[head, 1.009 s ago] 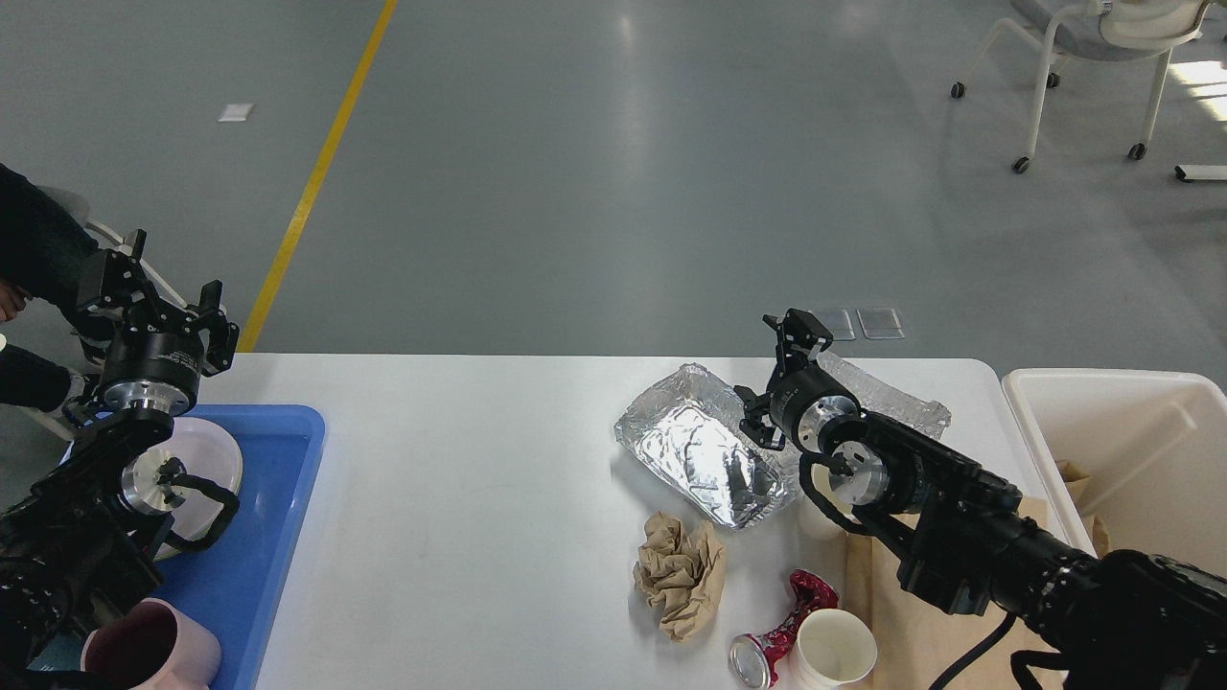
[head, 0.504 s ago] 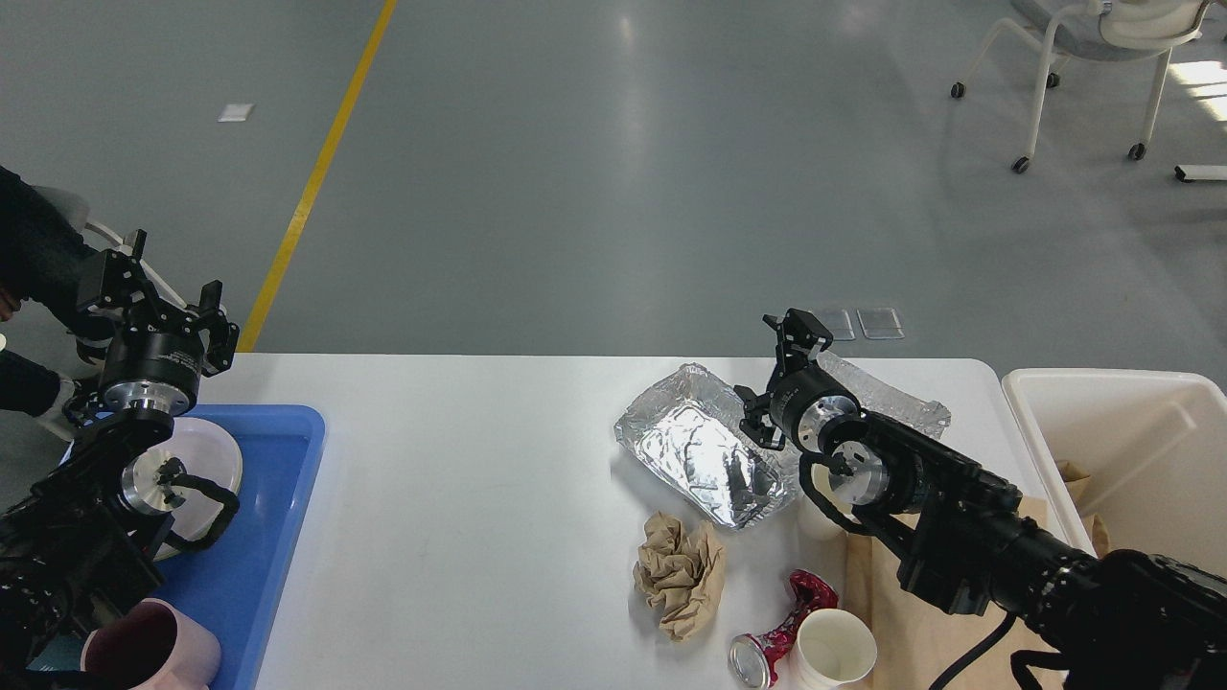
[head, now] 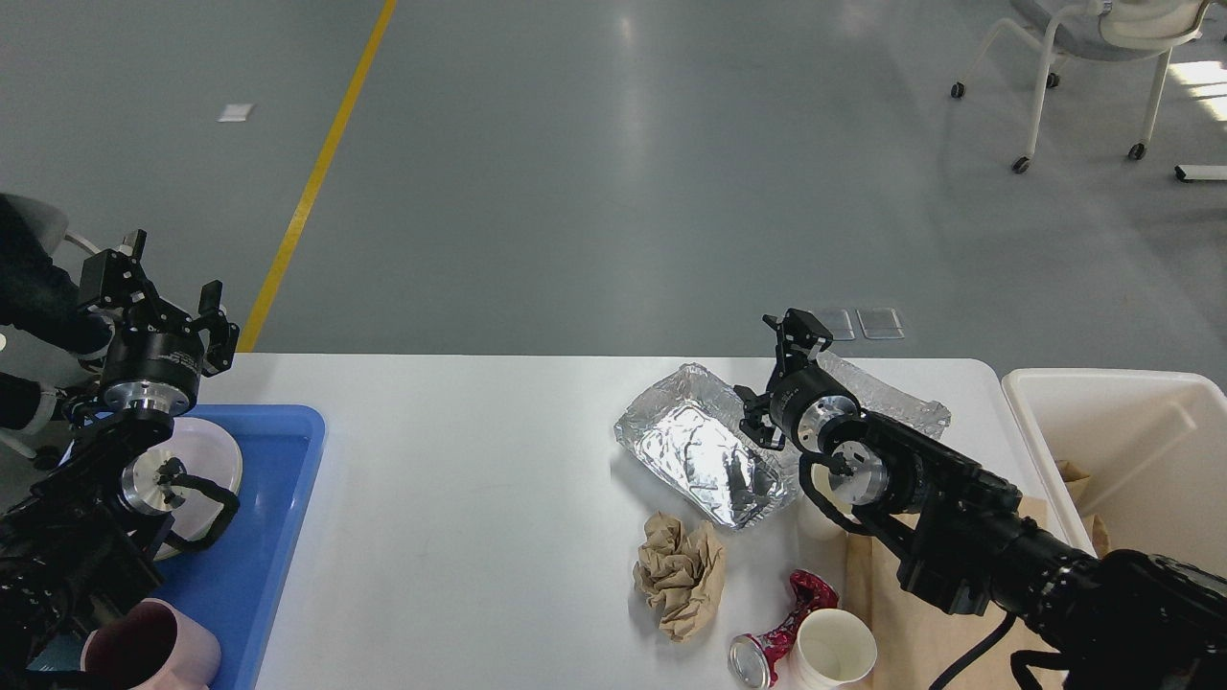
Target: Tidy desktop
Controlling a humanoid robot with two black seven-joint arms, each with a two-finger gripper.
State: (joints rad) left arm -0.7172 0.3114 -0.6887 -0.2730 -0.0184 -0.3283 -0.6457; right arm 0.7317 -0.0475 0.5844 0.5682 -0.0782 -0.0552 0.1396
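Observation:
The white desktop [head: 479, 479] holds litter on its right half: a crumpled foil tray [head: 695, 450], a ball of brown paper [head: 679, 572], a crushed red can [head: 778, 634] and a white paper cup [head: 836, 652]. My right gripper [head: 800, 335] hovers at the foil tray's far rim; its two fingers are spread wide open, with nothing between them. My left gripper [head: 161, 287] is raised above the table's far left corner, open and holding nothing.
A blue tray [head: 273, 517] at the left holds a white plate [head: 206, 455] and a pink cup [head: 153, 652]. A cream bin [head: 1131, 431] stands off the right end. A brown paper sheet [head: 887, 623] lies under my right arm. A person's dark clothing [head: 34, 297] shows at the left edge.
Both arms and every object on the table stay where they were. Only the person at the left edge has shifted a little.

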